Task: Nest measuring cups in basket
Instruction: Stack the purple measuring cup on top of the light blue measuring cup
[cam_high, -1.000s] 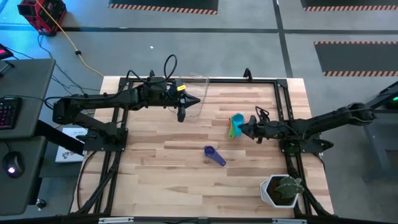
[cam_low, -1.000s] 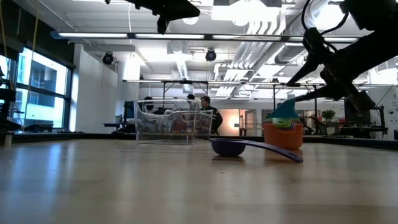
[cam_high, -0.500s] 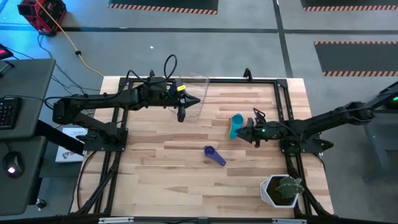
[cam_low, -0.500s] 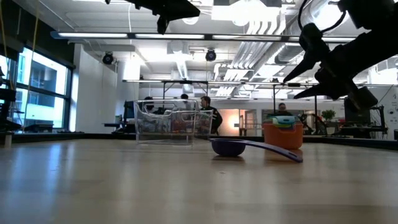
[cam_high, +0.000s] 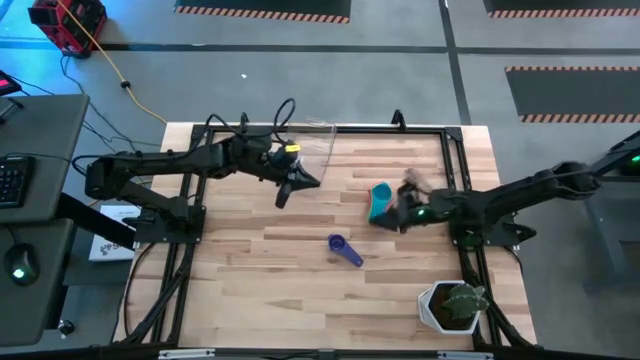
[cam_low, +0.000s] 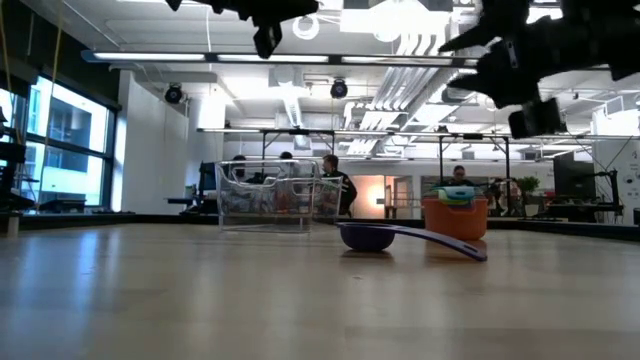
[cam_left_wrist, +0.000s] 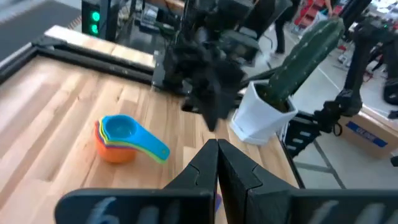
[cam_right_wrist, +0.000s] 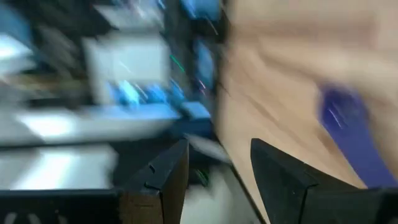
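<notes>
I counted one stack of nested cups (cam_high: 379, 202) and one loose purple cup (cam_high: 345, 250) on the worktop (cam_high: 250, 280). In the stack I could make out four colours through the left wrist camera: a blue cup (cam_left_wrist: 132, 134) on top, then rims of green and yellow, and an orange cup (cam_left_wrist: 111, 150) at the bottom. The stack sat right of the worktop's middle, toward the right edge. The purple cup lay on its own nearer the front edge, roughly midway across, with its handle pointing toward the right front corner. There was one clear basket (cam_high: 316, 140), standing at the back edge near the middle; I could not tell from above whether anything lay in it.

My left claw (cam_high: 284, 192) hung above the worktop just in front of the basket, its fingers (cam_left_wrist: 210, 163) pressed together with nothing between them. My right claw (cam_high: 398, 214) was just beside the stack on its right, blurred in the overhead picture. Its wrist camera showed the two fingers (cam_right_wrist: 165, 171) standing apart with a clear gap and nothing gripped. One white pot with a green plant (cam_high: 453, 304) stood at the right front corner.
</notes>
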